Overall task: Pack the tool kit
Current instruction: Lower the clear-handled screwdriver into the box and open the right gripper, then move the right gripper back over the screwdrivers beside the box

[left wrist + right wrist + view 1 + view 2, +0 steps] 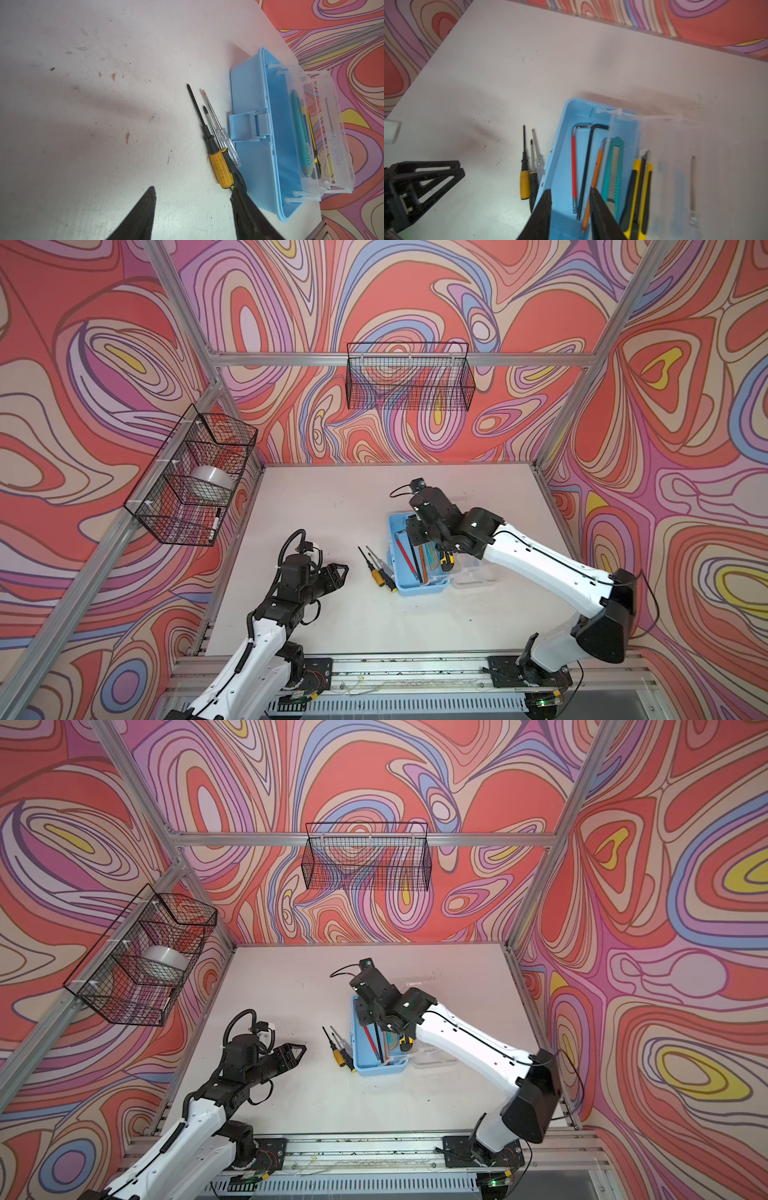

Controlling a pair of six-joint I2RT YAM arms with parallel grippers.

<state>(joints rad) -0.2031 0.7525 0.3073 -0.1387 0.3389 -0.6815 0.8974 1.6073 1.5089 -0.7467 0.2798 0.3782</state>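
Though scuffed and speckled, the flat white tabletop is the broadest surface. The swirl-printed walls around it carry two black wire-mesh baskets: a long back basket and a side basket. The side basket holds a glossy tape roll and a marker whose print is too small to read.

Right of centre on the table sits the light-blue case, a smooth rectangular plastic tub with rounded corners. Its clear lid lies open beside it.

The right gripper hangs over the case, its black wedge-shaped fingers apart and pinching nothing. The left gripper hovers over bare table near the case, its fingers spread wide and empty.

Inside the case lie five tools:
- a teal utility knife with a ridged edge
- a yellow-and-black utility knife at the hinge side
- a black hex key
- a red-sleeved hex key
- an orange pencil

Just beside the latch wall, on the table, lie three more:
- a yellow-handled screwdriver with a grid-textured grip
- a black-handled screwdriver
- a clear-handled screwdriver

A slim lid screwdriver, also clear-handled, rests on the lid.
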